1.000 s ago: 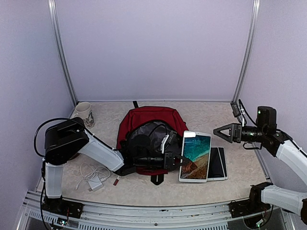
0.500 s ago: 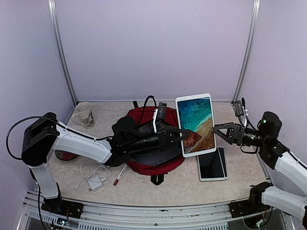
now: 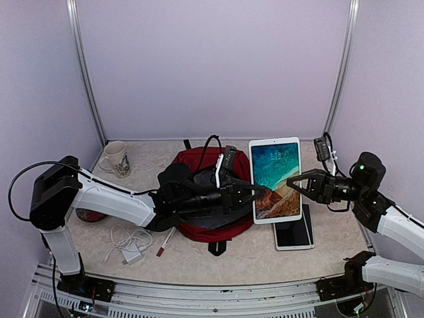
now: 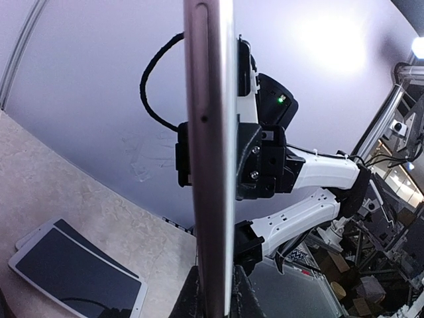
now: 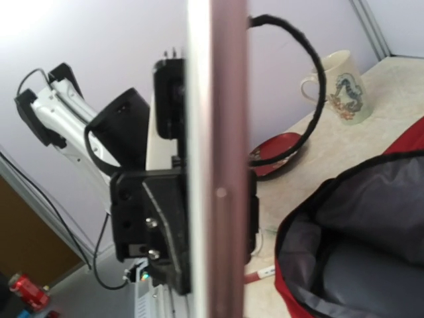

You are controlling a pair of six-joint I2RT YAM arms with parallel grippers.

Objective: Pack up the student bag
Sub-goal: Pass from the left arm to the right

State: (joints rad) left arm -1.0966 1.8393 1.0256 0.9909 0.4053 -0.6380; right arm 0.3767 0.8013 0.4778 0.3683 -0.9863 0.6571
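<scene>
The student bag (image 3: 194, 159) lies open on the table, dark red with a grey lining (image 5: 371, 225). A white tablet (image 3: 275, 177) with a colourful screen stands upright in the air to the right of the bag's mouth. My left gripper (image 3: 255, 190) is shut on its lower left edge, and the fingers (image 4: 189, 298) clamp the thin edge (image 4: 211, 152) from both sides. My right gripper (image 3: 302, 185) is shut on the tablet's right edge. In the right wrist view the tablet's edge (image 5: 218, 165) hides my own fingers.
A second tablet with a dark screen (image 3: 293, 232) lies flat below the raised one. A mug (image 3: 116, 158) stands at the back left, with a red bowl (image 3: 86, 215) under the left arm. A white charger and cable (image 3: 129, 246) and a pen (image 3: 164, 242) lie in front.
The left gripper lifted the tablet off the table and stood it upright. The right gripper moved in from the right and shut on the tablet's right edge.
</scene>
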